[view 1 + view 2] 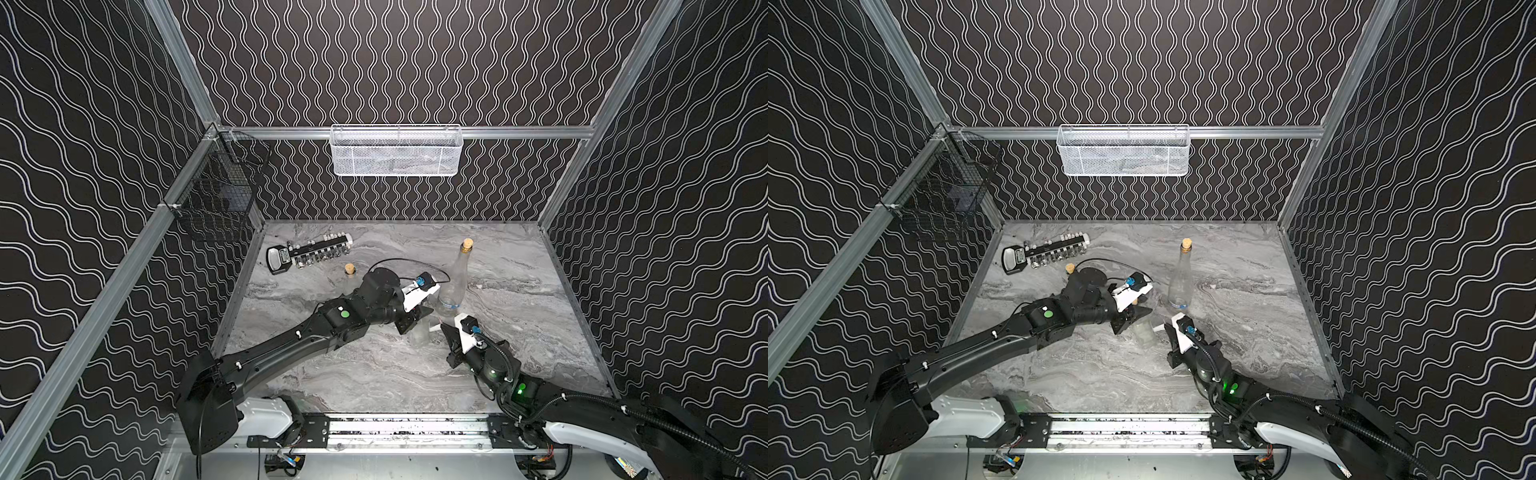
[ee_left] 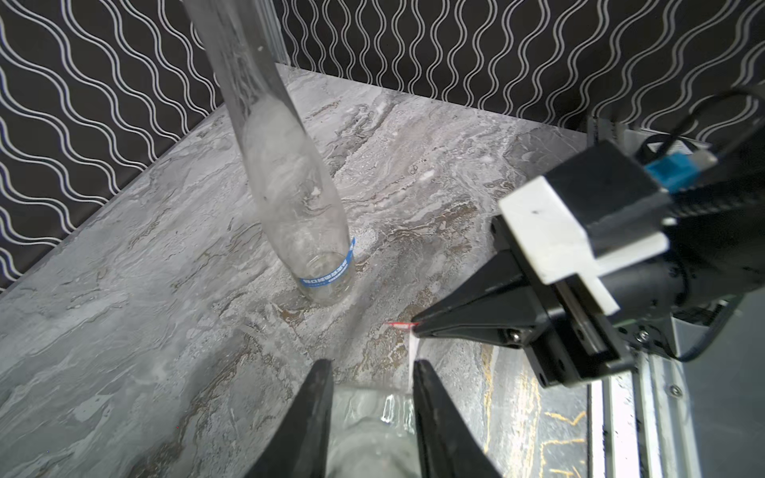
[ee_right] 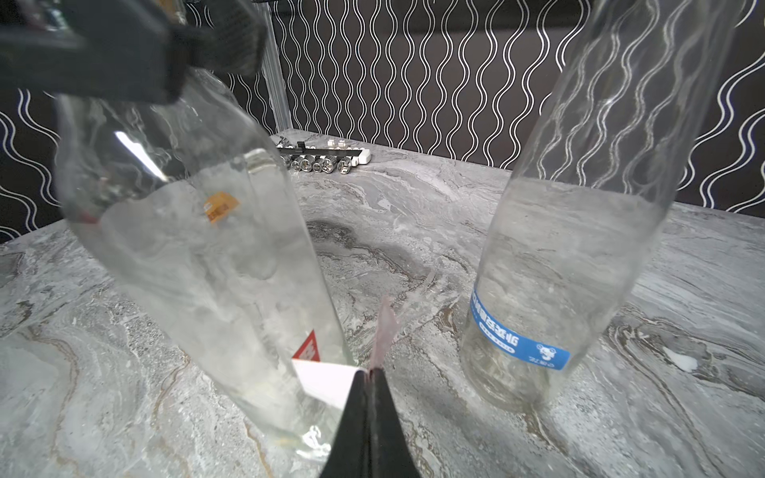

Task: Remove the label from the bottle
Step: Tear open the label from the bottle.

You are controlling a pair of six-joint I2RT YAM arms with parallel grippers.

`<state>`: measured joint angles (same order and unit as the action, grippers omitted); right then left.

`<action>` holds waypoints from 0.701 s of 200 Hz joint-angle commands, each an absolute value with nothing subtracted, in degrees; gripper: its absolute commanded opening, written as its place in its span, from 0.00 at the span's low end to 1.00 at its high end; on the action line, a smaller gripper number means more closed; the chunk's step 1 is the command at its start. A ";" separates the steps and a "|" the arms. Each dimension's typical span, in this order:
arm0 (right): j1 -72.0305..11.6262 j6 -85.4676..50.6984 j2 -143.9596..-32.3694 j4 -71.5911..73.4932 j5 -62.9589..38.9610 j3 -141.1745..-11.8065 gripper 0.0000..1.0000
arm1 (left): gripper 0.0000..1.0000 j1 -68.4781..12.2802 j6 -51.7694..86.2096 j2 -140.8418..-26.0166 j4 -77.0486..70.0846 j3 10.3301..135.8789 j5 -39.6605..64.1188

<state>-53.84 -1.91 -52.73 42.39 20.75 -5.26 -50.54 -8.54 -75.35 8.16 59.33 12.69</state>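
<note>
right claw (image 3: 369, 372) pinched together on peeled label (image 3: 325, 383) flap at bottle (image 3: 198, 256) base, left claw (image 2: 370, 366) clamped on tilted bottle's upper part, both forearms low, converging over tabletop (image 1: 519, 332) middle, 2nd bottle (image 1: 455, 282) upright just beyond, bare surface toward front and right edges

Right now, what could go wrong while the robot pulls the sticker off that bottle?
1. The right gripper pinches only a thin peeled edge of the label, so it might tear and leave the rest stuck.
2. The left gripper holds the clear bottle; a hard pull could make it slip.
3. The blue-banded bottle stands close by and could get knocked over.
</note>
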 commanded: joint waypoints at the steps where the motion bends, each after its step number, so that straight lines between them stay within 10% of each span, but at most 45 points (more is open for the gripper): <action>1: -53.53 -2.53 -52.41 42.96 22.15 -5.15 0.00 | 0.00 -50.36 -10.94 -74.72 10.23 60.04 14.23; 140: -51.83 -3.78 -49.86 42.01 21.20 -4.16 0.00 | 0.00 -50.39 -14.07 -74.01 16.85 62.17 22.40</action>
<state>-52.16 -3.25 -50.28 42.28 18.63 -4.27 -50.52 -12.58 -74.46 13.41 61.52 19.31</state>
